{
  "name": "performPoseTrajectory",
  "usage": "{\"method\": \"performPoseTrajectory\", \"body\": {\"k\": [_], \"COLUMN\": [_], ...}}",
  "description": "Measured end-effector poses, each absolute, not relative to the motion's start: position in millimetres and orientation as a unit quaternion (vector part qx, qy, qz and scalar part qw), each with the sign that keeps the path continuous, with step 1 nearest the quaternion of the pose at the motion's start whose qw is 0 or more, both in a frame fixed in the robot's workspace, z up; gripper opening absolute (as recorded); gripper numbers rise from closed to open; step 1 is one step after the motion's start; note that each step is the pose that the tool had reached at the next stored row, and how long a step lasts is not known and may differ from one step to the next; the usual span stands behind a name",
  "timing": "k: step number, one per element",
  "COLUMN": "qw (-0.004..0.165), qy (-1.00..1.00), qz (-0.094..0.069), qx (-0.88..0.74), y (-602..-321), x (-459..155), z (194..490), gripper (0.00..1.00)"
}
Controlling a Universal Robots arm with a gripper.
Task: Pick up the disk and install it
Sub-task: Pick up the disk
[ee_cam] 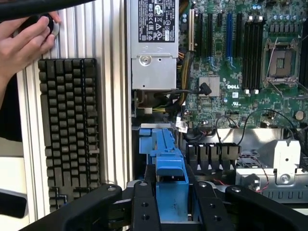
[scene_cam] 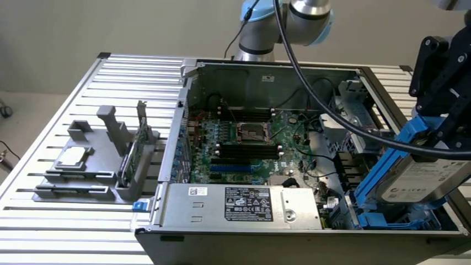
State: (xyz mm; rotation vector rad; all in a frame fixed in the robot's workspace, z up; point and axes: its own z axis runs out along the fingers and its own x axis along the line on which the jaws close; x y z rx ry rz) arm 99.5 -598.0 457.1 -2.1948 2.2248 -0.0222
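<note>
The disk (scene_cam: 425, 178), silver-grey with a white label and blue side rails, hangs tilted over the front corner of the open computer case (scene_cam: 265, 72) at the exterior view's right. My gripper (scene_cam: 439, 141) is shut on its upper end. In the wrist view the black fingers (ee_cam: 146, 202) press on either side of the disk's blue rail (ee_cam: 171, 169), with my gripper (ee_cam: 171, 195) looking down on the case. Below the disk sits a blue drive bay bracket (scene_cam: 384, 222); the disk's lower end is close to it, and I cannot tell if they touch.
Inside the case lie the motherboard (scene_cam: 250, 143) and the grey power-supply box (scene_cam: 243, 204). A grey fixture (scene_cam: 96, 160) with a processor chip (scene_cam: 74, 157) stands at the exterior view's left. A black keyboard (ee_cam: 70, 130) lies beside the case, with a person's hand (ee_cam: 24, 43) near it.
</note>
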Motion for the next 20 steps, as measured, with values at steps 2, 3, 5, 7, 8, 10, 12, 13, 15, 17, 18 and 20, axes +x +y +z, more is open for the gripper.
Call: {"method": "performPoseTrajectory", "body": {"k": [2,3,5,7,8,10,12,13,15,17,18,20], "qw": [0.008,0.008,0.008,0.008,0.007,0.006,0.003,0.002,0.001,0.0,0.0,0.0], "qy": [0.712,0.711,0.71,0.707,0.705,0.701,0.698,0.697,0.696,0.695,0.694,0.693], "qz": [-0.007,-0.007,-0.007,-0.007,-0.006,-0.005,-0.001,0.0,0.002,0.002,0.002,0.003], "qx": [-0.703,-0.703,-0.704,-0.707,-0.709,-0.713,-0.716,-0.717,-0.718,-0.719,-0.72,-0.721], "y": [-598,-598,-597,-597,-597,-597,-597,-597,-597,-597,-597,-597], "x": [100,100,101,103,104,104,105,106,110,112,112,112], "z": [455,454,453,453,452,452,452,452,452,451,451,450], "gripper": [0.33,0.33,0.33,0.33,0.33,0.33,0.33,0.33,0.33,0.33,0.33,0.33]}}
